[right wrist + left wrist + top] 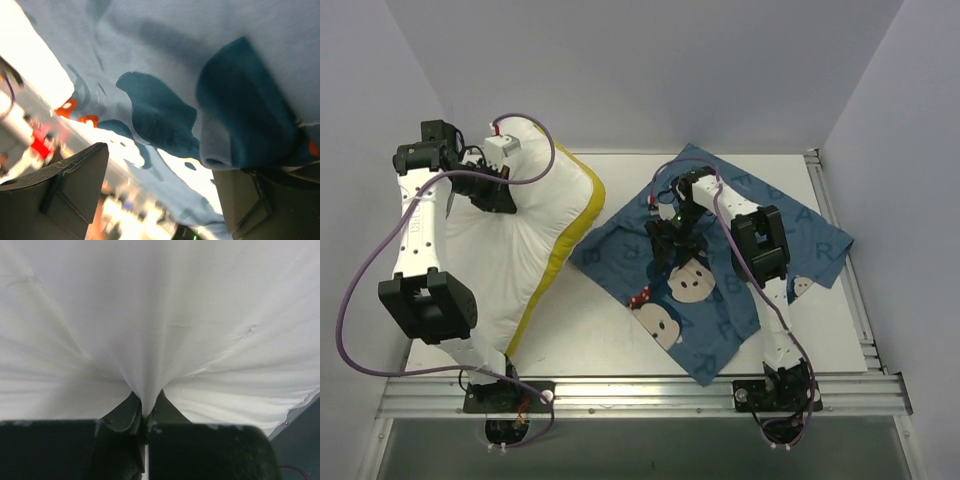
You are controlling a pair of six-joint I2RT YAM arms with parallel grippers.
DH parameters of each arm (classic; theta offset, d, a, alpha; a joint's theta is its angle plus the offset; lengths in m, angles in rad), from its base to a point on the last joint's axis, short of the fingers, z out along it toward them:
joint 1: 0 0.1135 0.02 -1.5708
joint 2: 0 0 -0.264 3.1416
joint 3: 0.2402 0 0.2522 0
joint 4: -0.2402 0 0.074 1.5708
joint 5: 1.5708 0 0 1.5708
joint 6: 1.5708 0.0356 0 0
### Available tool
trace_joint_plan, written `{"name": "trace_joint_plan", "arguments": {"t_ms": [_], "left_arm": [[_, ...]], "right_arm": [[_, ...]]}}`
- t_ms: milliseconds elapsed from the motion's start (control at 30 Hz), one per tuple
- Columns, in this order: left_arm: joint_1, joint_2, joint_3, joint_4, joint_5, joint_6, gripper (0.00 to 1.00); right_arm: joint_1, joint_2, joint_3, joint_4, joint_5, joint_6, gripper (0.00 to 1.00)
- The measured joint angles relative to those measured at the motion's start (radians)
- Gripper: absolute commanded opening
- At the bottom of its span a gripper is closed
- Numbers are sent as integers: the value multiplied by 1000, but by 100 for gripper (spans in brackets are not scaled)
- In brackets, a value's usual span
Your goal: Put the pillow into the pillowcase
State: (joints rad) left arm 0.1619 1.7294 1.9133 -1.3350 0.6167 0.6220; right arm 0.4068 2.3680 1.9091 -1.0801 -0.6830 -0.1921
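Two soft things are lying side by side: pillow [535,240] left, pillowcase [715,265] right. Left gripper [145,412] is pinching pillow fabric; right gripper [160,190] is gaping over the pillowcase. A thin pinch risks slipping.

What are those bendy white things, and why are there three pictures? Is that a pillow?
Those are two robot arms bolted to a table, each ending in a two-finger pincer. One picture looks down from above. The other two come from small cameras on the arms' wrists, so everything looks very close. On the left lies a white pillow with a yellow edge. The left gripper is shut, pinching a fold of the pillow's cloth. On the right lies a blue pillowcase with cartoon mouse faces. The right gripper is open just above it, with one finger at a raised fold of the cloth. The pillow is not inside the pillowcase yet.
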Motion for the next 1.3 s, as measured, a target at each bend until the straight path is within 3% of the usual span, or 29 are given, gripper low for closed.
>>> {"name": "trace_joint_plan", "arguments": {"t_ms": [133,267,433,533,833,900,967,1000,1067,1300], "left_arm": [[5,-96,-193,-14,-5,60,0],[0,-143,-308,11,12,130,0],[-59,-179,-390,38,28,204,0],[-119,-191,-433,55,25,237,0],[-285,-231,-500,58,0,288,0],[-311,-239,-511,61,-13,296,0],[-336,-245,-523,63,-23,302,0],[-348,-248,-530,65,-29,304,0],[-377,-251,-544,66,-45,307,0],[-588,-254,-570,58,-109,311,0]], "right_arm": [[0,-9,41,108,-23,20,82],[-2,-171,-109,180,3,18,76],[-11,-459,-217,211,169,16,67],[-27,-536,-219,243,311,11,64],[-96,-335,-236,311,501,12,57],[-102,-298,-236,313,505,11,51],[-106,-282,-236,314,504,8,37],[-108,-280,-236,314,502,10,19],[-116,-281,-231,313,484,9,2],[-148,-362,-249,313,360,17,0]]}}
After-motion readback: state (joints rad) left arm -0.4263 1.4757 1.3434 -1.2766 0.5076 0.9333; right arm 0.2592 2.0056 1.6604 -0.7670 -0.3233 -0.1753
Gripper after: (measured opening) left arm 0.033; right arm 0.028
